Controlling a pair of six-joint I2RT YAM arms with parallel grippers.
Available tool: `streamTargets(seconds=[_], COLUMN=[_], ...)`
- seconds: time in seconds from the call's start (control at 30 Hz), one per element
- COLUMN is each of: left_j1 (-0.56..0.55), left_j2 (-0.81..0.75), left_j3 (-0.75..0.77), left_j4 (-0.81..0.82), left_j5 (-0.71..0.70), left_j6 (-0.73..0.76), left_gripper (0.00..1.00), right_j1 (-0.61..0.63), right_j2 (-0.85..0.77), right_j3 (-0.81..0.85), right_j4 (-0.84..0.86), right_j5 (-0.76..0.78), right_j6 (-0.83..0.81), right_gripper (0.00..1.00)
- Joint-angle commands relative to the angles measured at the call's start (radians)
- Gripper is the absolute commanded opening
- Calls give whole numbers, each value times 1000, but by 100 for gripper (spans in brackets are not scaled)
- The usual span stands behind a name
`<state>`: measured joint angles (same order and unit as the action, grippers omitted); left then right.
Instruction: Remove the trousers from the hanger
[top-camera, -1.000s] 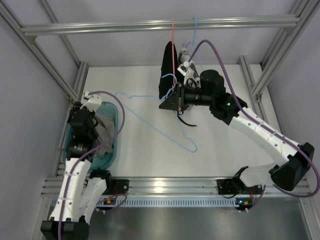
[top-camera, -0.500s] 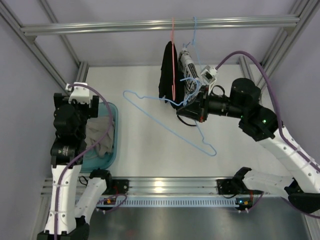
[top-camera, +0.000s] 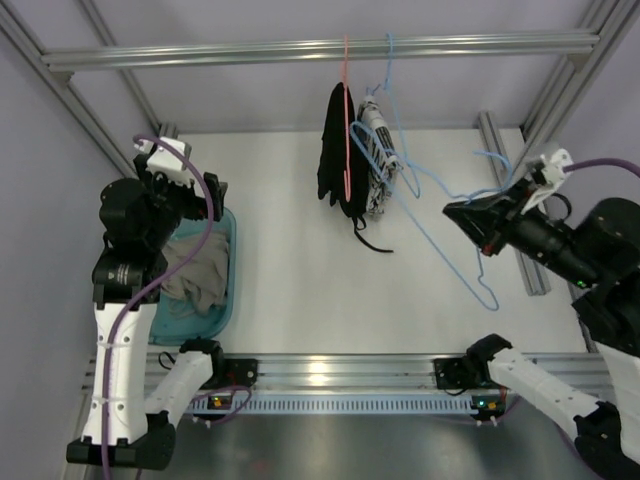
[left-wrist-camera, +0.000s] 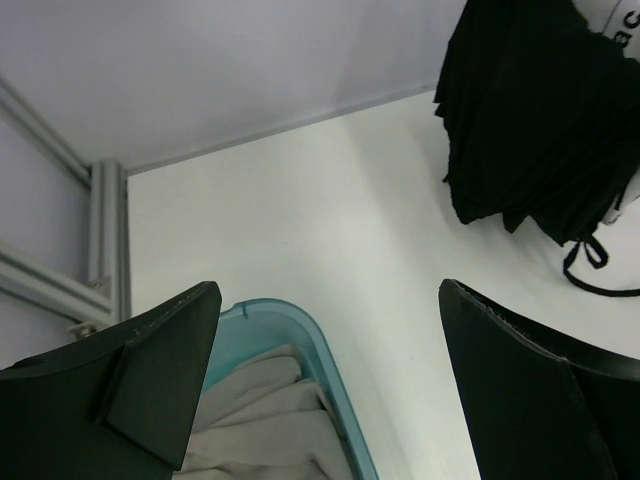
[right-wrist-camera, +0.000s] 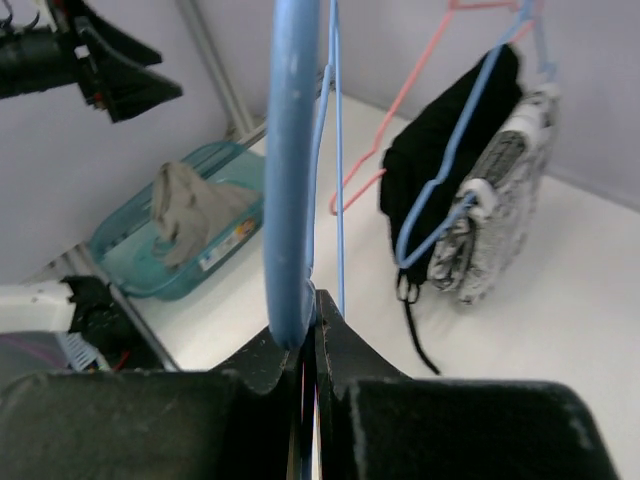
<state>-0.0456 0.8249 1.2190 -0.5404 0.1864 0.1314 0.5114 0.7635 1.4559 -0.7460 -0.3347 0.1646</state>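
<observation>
The grey-beige trousers (top-camera: 195, 275) lie crumpled inside the teal bin (top-camera: 232, 262) at the left, off the hanger. They also show in the left wrist view (left-wrist-camera: 260, 420) and the right wrist view (right-wrist-camera: 195, 205). My left gripper (top-camera: 205, 200) hangs above the bin's far end, open (left-wrist-camera: 328, 292), with nothing between its fingers. At the right, my right gripper (top-camera: 457, 212) is shut on the bare light blue wire hanger (right-wrist-camera: 292, 180). It holds the hanger (top-camera: 430, 238) in the air, slanting from the hanging clothes towards the near right.
A black garment (top-camera: 335, 150) on a red-orange hanger (top-camera: 346, 110) and a patterned garment (top-camera: 378, 160) on another blue hanger hang from the overhead rail (top-camera: 320, 48). A black cord (top-camera: 372, 240) dangles onto the white table. Frame posts stand at both sides.
My left gripper opened and rose from the bin, leaving the trousers in it. My right arm swung right and back, carrying the hanger away from the hanging clothes.
</observation>
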Motion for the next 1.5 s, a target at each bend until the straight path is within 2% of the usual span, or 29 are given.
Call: streamTargets(seconds=[0.0,0.17,0.3,0.4,0.53,0.67,0.7,0.77,0.8,0.83,0.9,1.0,1.13,1.47], left_j1=[6,6,6,6,6,6,6,6,6,6,6,6,6,6], left_j2=[34,75,86,89,89,72,66,56,48,45,28,11,-12,-56], left_j3=[77,112,123,126,128,128,126,126,126,128,122,109,82,20], left_j4=[16,40,63,66,69,66,68,68,68,68,68,68,66,72], left_j5=[117,140,165,170,179,191,191,180,182,183,186,183,163,153], left_j6=[-55,-90,-107,-107,-107,-113,-115,-128,-128,-127,-128,-128,-127,-176], left_gripper=[96,96,96,96,96,96,96,97,97,97,97,97,97,97], right_j1=[-92,-215,-286,-313,-317,-324,-359,-452,-482,-500,-572,-617,-672,-771], right_j2=[-46,-78,-84,-41,148,342,438,546,662,712,793,794,709,833], right_j3=[106,187,178,184,274,469,519,728,814,960,1035,1000,826,968], right_j4=[-65,-145,-232,-295,-377,-385,-397,-476,-508,-554,-558,-491,-290,-234], right_j5=[141,330,467,505,548,505,473,349,311,262,238,166,54,-47], right_j6=[-59,-82,-83,-103,-155,-241,-256,-261,-266,-272,-284,-310,-350,-384], right_gripper=[0,0,0,0,0,0,0,0,0,0,0,0,0,0])
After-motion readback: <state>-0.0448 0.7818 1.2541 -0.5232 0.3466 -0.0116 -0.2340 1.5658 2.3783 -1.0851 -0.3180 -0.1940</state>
